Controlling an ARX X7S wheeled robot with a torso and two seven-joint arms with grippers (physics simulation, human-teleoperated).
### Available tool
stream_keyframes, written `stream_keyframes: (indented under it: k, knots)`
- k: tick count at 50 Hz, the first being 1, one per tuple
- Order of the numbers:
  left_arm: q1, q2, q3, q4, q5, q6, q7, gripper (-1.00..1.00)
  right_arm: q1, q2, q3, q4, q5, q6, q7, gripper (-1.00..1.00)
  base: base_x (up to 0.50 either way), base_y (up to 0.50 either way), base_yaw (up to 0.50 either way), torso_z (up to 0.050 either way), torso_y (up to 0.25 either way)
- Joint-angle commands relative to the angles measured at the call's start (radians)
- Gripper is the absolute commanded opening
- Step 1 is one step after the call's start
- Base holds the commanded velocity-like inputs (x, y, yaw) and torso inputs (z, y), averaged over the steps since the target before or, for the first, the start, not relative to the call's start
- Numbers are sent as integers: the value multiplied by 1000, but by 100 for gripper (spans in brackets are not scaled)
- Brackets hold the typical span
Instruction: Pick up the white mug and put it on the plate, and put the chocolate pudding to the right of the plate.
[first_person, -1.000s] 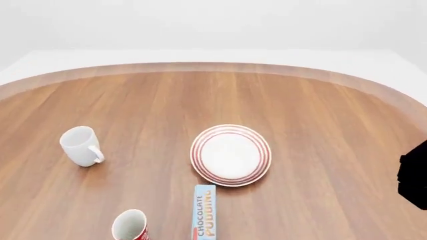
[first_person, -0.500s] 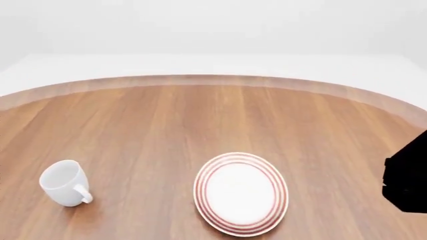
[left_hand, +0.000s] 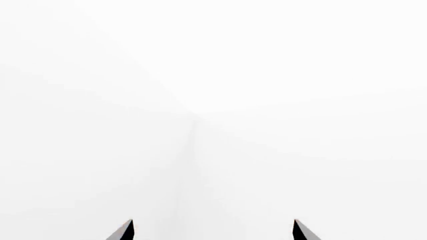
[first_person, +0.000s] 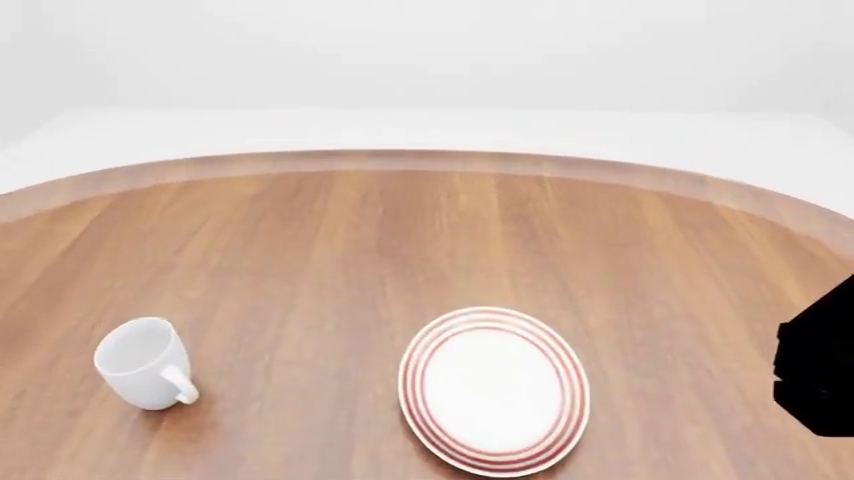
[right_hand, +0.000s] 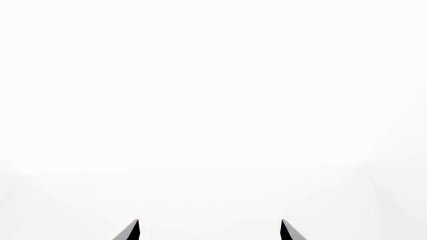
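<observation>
While both wrist views show only blank white past spread fingertips, the white mug (first_person: 144, 363) sits on the table (first_person: 400, 230) well left of the plate (first_person: 494, 390), so the left gripper (left_hand: 212, 231), empty and wide like the right gripper (right_hand: 208, 231), looks better placed.

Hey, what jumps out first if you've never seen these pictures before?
The plate with red rings, low and center on the wooden table in the head view. The white mug stands apart at its left, handle toward the plate. Both wrist views show only white, with the fingertips spread apart.
</observation>
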Motion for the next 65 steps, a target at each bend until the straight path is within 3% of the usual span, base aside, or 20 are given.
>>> stream_keyframes:
  k: [1, 15, 19, 37, 44, 47, 50, 52, 58, 65]
  knots:
    - [8, 10, -15, -10, 12, 17, 16, 100, -5, -21, 18, 6, -33, -20, -24, 100, -11, 480, 0, 0, 0]
    - [5, -5, 11, -15, 18, -1, 9, 100, -6, -19, 25, 16, -14, -17, -7, 100, -4, 148, 0, 0, 0]
    - [-10, -33, 41, -2, 55, -77, -6, 100, -6, -17, 25, 13, -13, -14, -4, 100, 0, 0, 0, 0, 0]
    - [-19, -47, 65, -5, 52, -101, -31, 100, -8, -11, 14, 21, -13, -22, -1, 100, 0, 0, 0, 6, -250]
    - [-29, -56, 76, 10, 48, -127, -50, 100, -9, -9, 11, 22, -15, -25, 1, 100, 0, 0, 0, 0, -3]
    - [-66, -147, 133, 23, -19, -230, -151, 100, -9, -8, 10, 21, -16, -26, 2, 100, 0, 0, 0, 0, 0]
    - [-134, -325, 242, 23, -179, -301, -372, 100, -10, -6, 9, 19, -15, -27, 3, 100, 0, 0, 0, 0, 0]
    - [-242, -385, 311, 22, -316, -375, -480, 100, -10, -6, 7, 19, -16, -27, 4, 100, 0, 0, 0, 0, 0]
    - [-577, -353, 427, -26, -655, -616, -657, 100, -14, -5, 6, 22, -15, -32, 5, 100, 0, 0, 0, 0, 0]
    - [-745, -265, 551, -83, -750, -747, -736, 100, -17, -3, 2, 22, -15, -34, 6, 100, 0, 0, 0, 0, 0]
